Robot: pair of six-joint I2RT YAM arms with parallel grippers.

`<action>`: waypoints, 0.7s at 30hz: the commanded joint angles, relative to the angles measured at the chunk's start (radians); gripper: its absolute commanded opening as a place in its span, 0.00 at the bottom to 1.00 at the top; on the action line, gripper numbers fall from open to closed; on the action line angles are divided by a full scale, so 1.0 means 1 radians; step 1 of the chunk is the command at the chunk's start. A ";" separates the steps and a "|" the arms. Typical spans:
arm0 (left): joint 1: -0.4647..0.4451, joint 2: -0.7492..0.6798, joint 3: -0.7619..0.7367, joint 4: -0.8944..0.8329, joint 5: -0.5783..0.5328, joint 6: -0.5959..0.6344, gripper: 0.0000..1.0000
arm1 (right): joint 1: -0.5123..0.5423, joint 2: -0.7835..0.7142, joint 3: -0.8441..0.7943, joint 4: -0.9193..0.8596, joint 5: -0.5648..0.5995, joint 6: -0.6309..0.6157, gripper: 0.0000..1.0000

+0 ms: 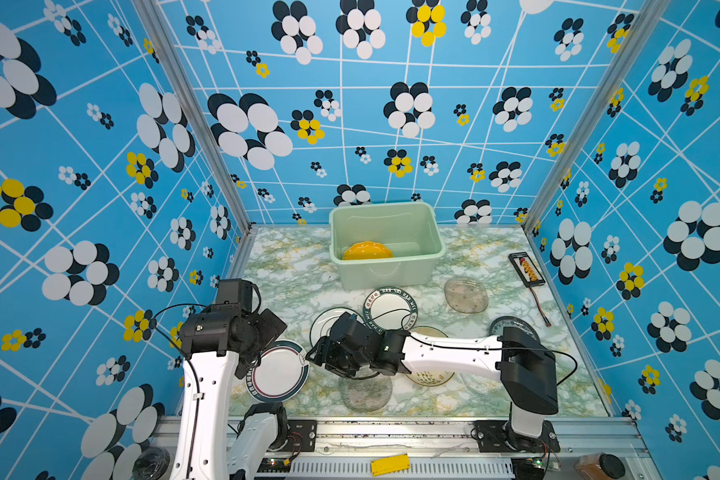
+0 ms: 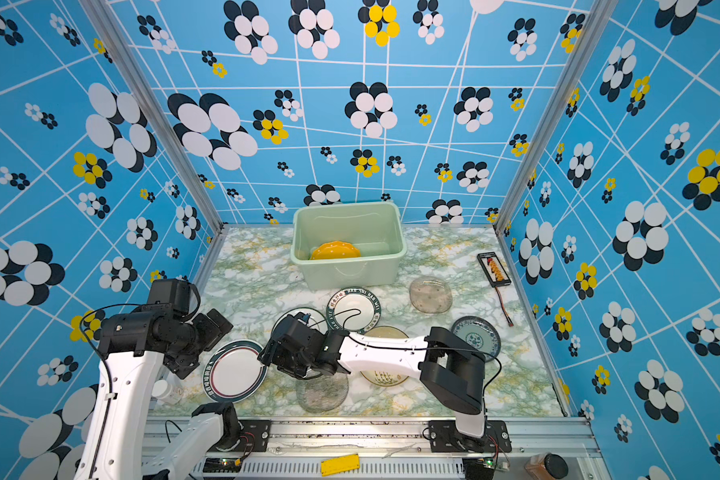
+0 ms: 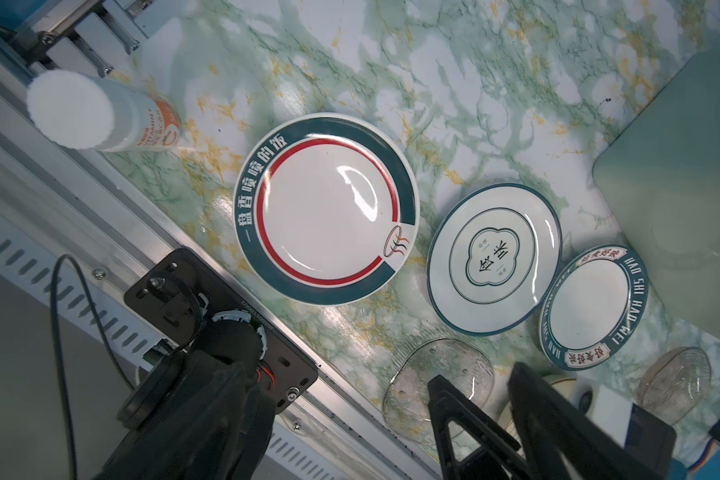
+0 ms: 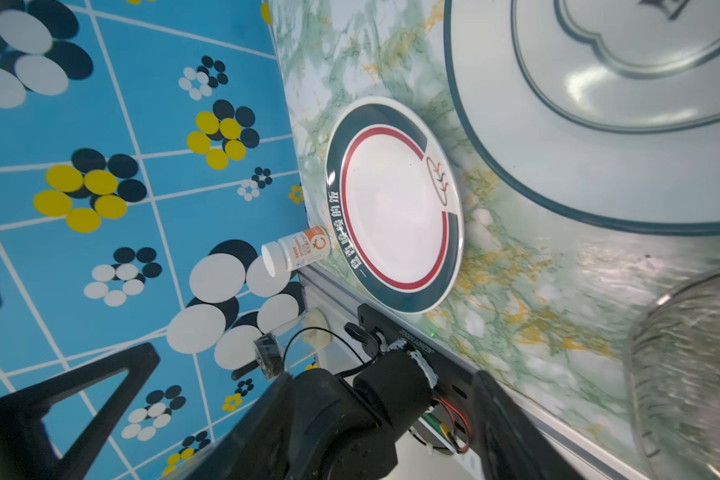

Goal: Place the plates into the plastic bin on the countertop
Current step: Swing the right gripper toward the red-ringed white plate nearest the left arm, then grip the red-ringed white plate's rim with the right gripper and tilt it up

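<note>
The mint plastic bin (image 1: 385, 272) stands at the back of the countertop (image 1: 275, 266) with a yellow plate (image 1: 367, 251) inside. In front of the bin lie a lettered dark-rimmed plate (image 1: 391, 307), a thin-rimmed white plate (image 1: 323, 328), a smoky glass plate (image 1: 466, 294), a blue-patterned plate (image 1: 516, 324), a beige plate (image 1: 429, 378) and a clear glass plate (image 1: 364, 395). A red-ringed plate (image 1: 279, 372) lies front left. My right gripper (image 1: 313, 353) reaches across to that plate's right edge, open and empty. My left gripper (image 3: 481, 378) hangs open above the front left.
A white pill bottle (image 3: 100, 116) stands at the front left corner by the rail. A small black board (image 1: 526, 270) with a cable sits by the right wall. Blue flowered walls close three sides. The right forearm (image 1: 449, 351) spans the beige plate.
</note>
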 commanded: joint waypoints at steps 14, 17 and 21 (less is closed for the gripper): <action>0.036 0.026 -0.028 0.080 0.076 0.020 0.99 | 0.005 0.222 0.040 0.130 0.028 0.162 0.63; 0.036 0.027 -0.037 0.091 0.078 0.013 0.99 | 0.003 0.243 0.062 0.137 0.021 0.156 0.63; 0.037 0.034 -0.034 0.099 0.075 0.009 0.99 | -0.003 0.270 0.088 0.139 0.007 0.152 0.63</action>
